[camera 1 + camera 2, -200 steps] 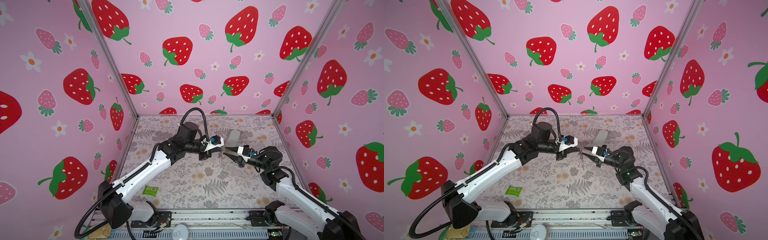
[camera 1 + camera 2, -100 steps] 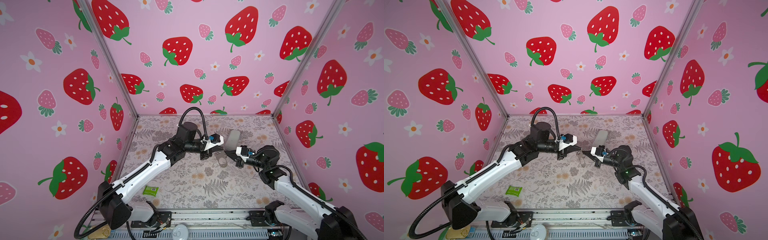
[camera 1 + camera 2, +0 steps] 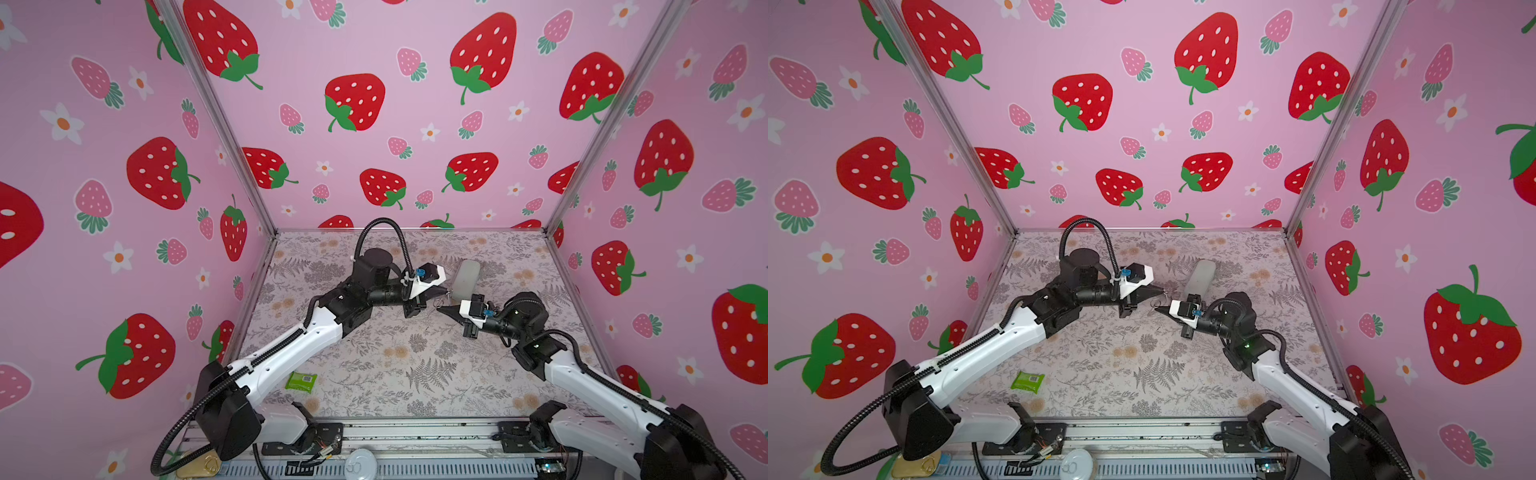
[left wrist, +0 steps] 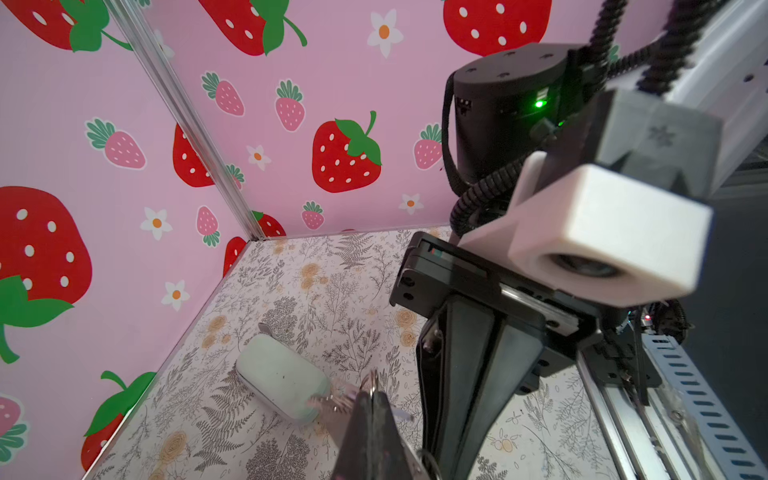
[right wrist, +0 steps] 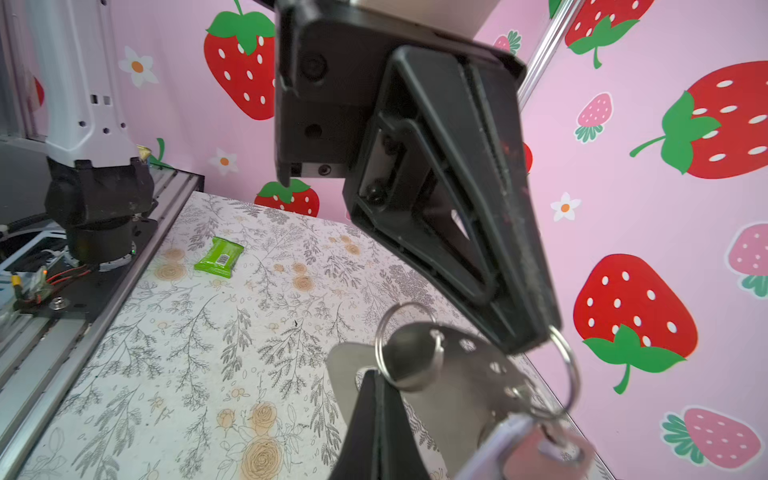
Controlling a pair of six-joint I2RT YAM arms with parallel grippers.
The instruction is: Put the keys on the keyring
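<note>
Both jaws clamped, mid-air near the case [image 3: 466, 278]: right jaws on one metal ring, left jaws on another. Key [image 5: 523, 451] hangs at that ring; threaded or not, can't tell. Risk: my arms pull apart, ring slips, all drops.

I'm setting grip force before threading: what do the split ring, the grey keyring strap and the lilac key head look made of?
The split ring looks like polished silvery metal: thin wire that glints. The keyring strap is taupe-grey, slightly shiny and flat, with small round holes; what it's made of is hard to tell. The key head is pale lilac and smooth, probably plastic or rubber, though blurred.
</note>
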